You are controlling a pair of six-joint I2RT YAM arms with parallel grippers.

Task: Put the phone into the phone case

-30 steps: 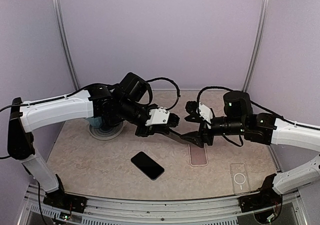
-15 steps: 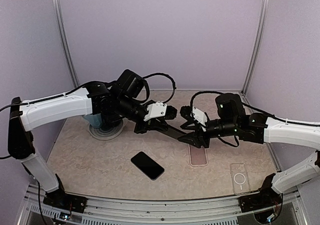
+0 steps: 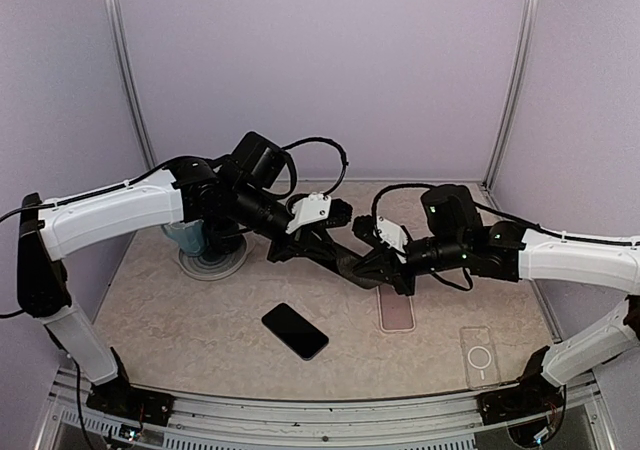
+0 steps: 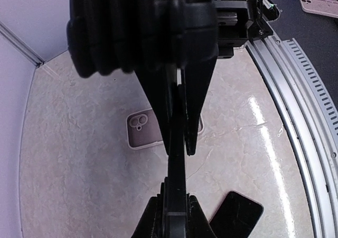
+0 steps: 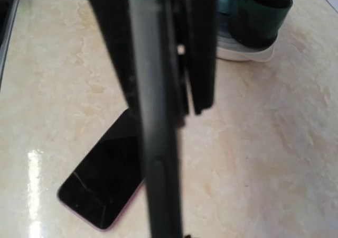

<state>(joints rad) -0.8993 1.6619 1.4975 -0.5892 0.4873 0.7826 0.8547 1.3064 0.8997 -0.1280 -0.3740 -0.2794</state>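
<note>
A black flat phone case (image 3: 356,264), seen edge-on in both wrist views (image 4: 177,182) (image 5: 154,143), hangs in the air above the table's middle. My left gripper (image 3: 335,253) (image 4: 179,150) is shut on one end of it. My right gripper (image 3: 378,268) (image 5: 174,106) is shut on the other end, and its fingers (image 4: 153,217) clasp the case's edge in the left wrist view. The phone (image 3: 295,331) (image 4: 237,214) (image 5: 100,185), with a black screen and a pinkish rim, lies flat on the table below, apart from both grippers.
A pink phone case (image 3: 397,312) (image 4: 141,129) lies under the right gripper. A clear case (image 3: 480,355) lies near the front right. A dark green cup (image 3: 200,238) (image 5: 259,8) stands on a round white plate (image 3: 215,265) at the left, behind the left arm.
My right gripper has moved left to the black case and shut on its free end. The left arm has drawn back slightly with the case still in its grip.
</note>
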